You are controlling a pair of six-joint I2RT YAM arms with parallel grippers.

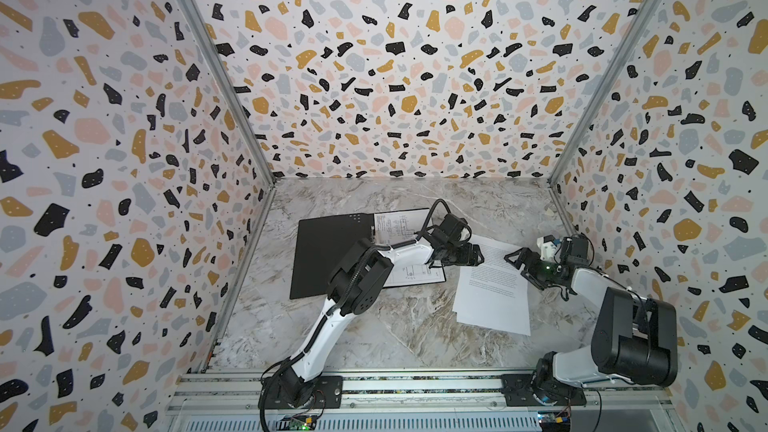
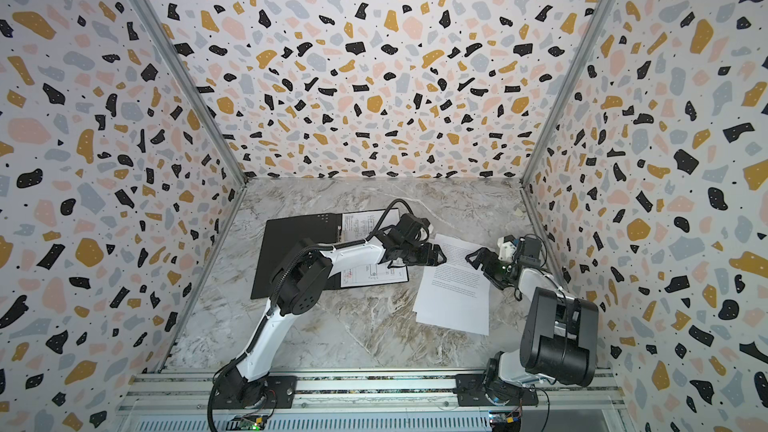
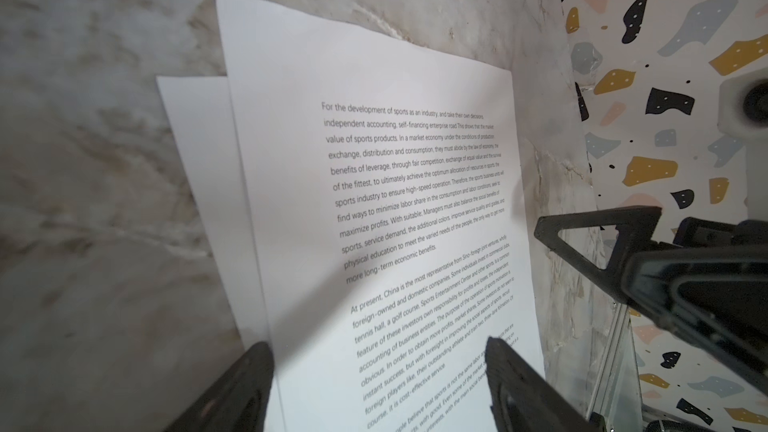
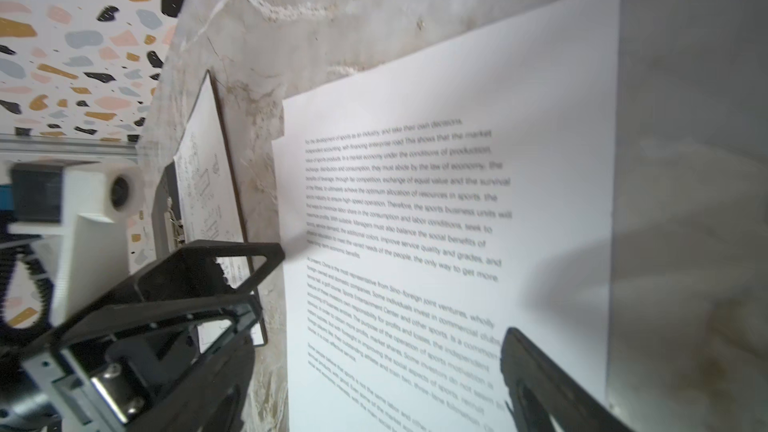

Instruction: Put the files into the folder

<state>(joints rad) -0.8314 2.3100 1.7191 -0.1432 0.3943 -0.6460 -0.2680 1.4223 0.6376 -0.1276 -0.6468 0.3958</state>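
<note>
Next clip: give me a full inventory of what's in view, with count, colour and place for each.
folder: one, black inside, lying open, left-centre of the table.
diagram sheet: one, white, on the folder's right half, partly under the left arm.
text sheet: one, white, on the table right of the folder.
lower sheet: one, white, under the text sheet, offset.
table: one, marbled grey-beige.
walls: three, terrazzo pattern, around the table.
left gripper: one, black, fingers open, over the text sheet.
right gripper: one, black, fingers open, over the text sheet.
</note>
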